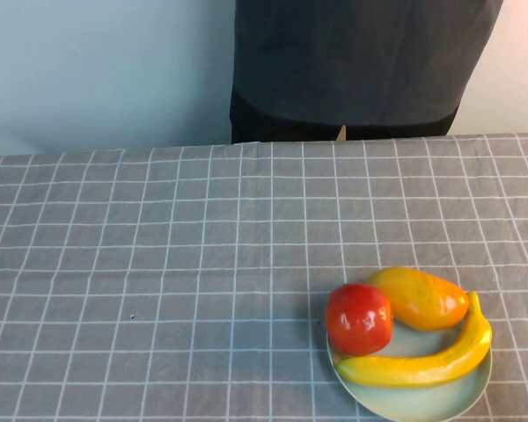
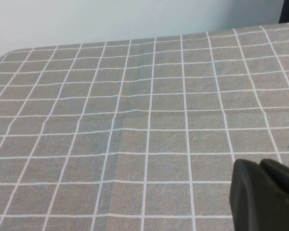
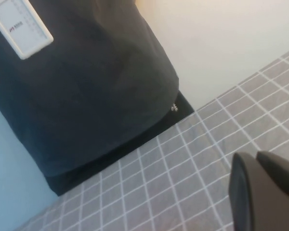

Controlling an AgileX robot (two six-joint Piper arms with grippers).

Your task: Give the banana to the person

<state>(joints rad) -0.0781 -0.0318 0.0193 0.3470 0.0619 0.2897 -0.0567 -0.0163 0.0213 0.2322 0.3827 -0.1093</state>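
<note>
**Operator:** I have the banana (image 1: pixel 422 362) lying on its side along the near edge of a pale plate (image 1: pixel 422 404), at about five o'clock on the table. Its curve wraps under a red apple (image 1: pixel 359 317) and an orange-yellow oval fruit (image 1: pixel 420 297), maybe a mango. It appears to touch the apple at its left end.

**Colleague:** And the arms?

**Operator:** Neither shows in the high view. The left gripper (image 2: pixel 267 195) is only a dark bulk at the corner of its wrist view, over bare checked tablecloth (image 2: pixel 135 125). The right gripper (image 3: pixel 267 190) is the same, looking toward the person (image 1: pixel 361 61), who stands at twelve o'clock behind the far table edge. I cannot tell whether either is open or closed.

**Colleague:** How will you take it?

**Operator:** I judge the banana light but glossy, so likely slippery, and soft enough to bruise under a hard squeeze. I would grip across the middle of its length, clear of the apple, where the body is thickest and balance is best. The right arm seems nearer. No hand is offered yet.
</note>
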